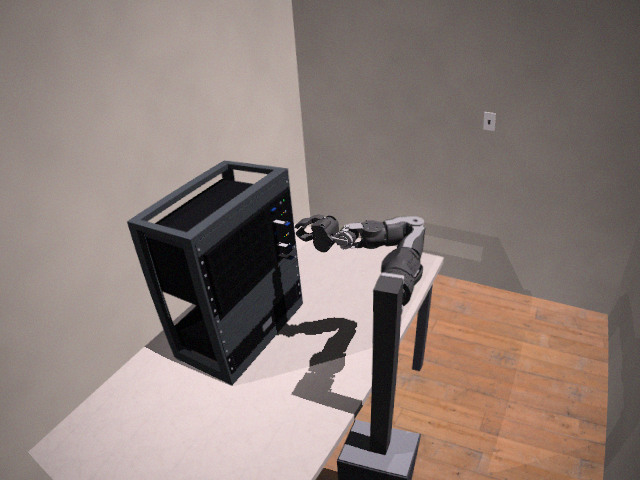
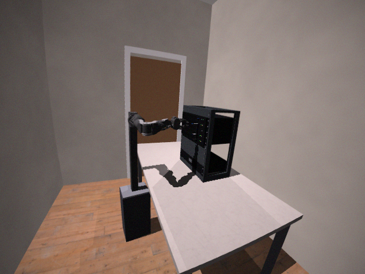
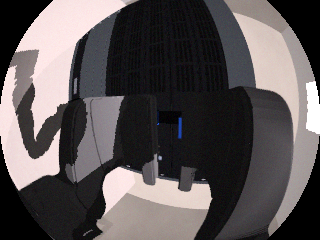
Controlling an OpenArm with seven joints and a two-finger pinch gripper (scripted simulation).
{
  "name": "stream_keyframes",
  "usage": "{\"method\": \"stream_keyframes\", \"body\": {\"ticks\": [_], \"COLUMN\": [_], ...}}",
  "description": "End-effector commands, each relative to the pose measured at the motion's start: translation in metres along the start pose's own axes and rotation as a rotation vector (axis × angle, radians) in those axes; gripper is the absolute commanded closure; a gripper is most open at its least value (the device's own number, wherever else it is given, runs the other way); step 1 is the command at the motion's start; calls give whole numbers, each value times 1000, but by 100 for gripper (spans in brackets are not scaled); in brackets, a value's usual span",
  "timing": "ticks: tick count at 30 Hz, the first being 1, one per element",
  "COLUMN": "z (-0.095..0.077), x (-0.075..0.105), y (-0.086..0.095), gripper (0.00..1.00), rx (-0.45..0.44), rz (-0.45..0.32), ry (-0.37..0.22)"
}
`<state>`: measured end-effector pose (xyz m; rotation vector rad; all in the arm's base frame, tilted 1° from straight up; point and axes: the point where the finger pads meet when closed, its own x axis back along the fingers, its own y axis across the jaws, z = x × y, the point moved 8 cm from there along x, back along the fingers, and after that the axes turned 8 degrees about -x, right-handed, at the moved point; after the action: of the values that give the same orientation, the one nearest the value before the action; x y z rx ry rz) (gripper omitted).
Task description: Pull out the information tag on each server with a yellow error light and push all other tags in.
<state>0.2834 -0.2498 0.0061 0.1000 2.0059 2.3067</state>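
The dark rack (image 1: 238,212) (image 2: 197,109) (image 3: 95,57) stands upright on the table. One white information tag (image 1: 279,222) (image 2: 195,123) sticks out in the upper part of its server front, and another white tag (image 1: 282,244) (image 2: 194,134) sticks out lower. Small green lights (image 1: 283,200) (image 2: 201,136) and a yellow light (image 1: 286,235) show. Blue marks (image 1: 272,209) (image 3: 180,128) also show; whether they are lit buttons is unclear. My gripper (image 1: 300,230) (image 2: 186,124) (image 3: 171,143) is slightly open and empty, just in front of the server fronts. Its fingers hide part of the panel in the wrist view.
The table (image 1: 170,413) (image 2: 220,212) carries the rack. The arm's post (image 1: 386,361) (image 2: 133,159) stands beside the table's front edge. A wall (image 1: 155,93) (image 2: 288,88) rises behind the rack. The arm's shadow falls on the table and the rack front.
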Motion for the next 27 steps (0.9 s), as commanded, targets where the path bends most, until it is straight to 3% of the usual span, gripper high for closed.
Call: {"method": "stream_keyframes", "body": {"ticks": [1,10,11,27], "z": [0,-1,-1,-1], "x": [1,3,3,10], "y": [1,1,1,0], "gripper": [90,90,100,100], "rx": [-8,-8,-8,-9], "rz": [-8,-8,-8,-9], "ry": [-2,-3,-3,-3]}}
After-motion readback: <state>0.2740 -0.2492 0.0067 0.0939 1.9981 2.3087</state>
